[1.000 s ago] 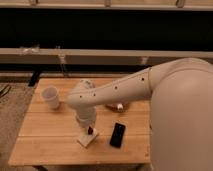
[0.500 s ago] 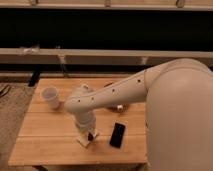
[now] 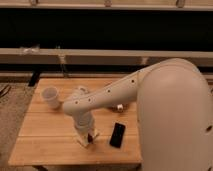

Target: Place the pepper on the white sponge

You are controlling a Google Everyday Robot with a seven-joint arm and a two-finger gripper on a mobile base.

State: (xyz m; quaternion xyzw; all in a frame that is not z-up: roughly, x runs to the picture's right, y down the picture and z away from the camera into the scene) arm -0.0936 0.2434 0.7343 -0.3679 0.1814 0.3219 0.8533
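Note:
My gripper (image 3: 86,133) points straight down over the front middle of the wooden table (image 3: 45,145). Its tip is right at the white sponge (image 3: 84,142), a small cream block that peeks out beneath it. A small dark-red bit, the pepper (image 3: 90,136), shows at the gripper's tip on the sponge's right side. I cannot tell whether the pepper is held or resting on the sponge. Most of both is hidden by the gripper.
A white cup (image 3: 50,96) stands at the table's back left. A black flat slab (image 3: 118,135) lies just right of the sponge. A small pale object (image 3: 119,107) sits behind it under my arm. A dark shelf with a rail runs behind the table.
My arm has swung a little left and lowered, and the gripper has come down onto the sponge. The cup and the black slab have not moved.

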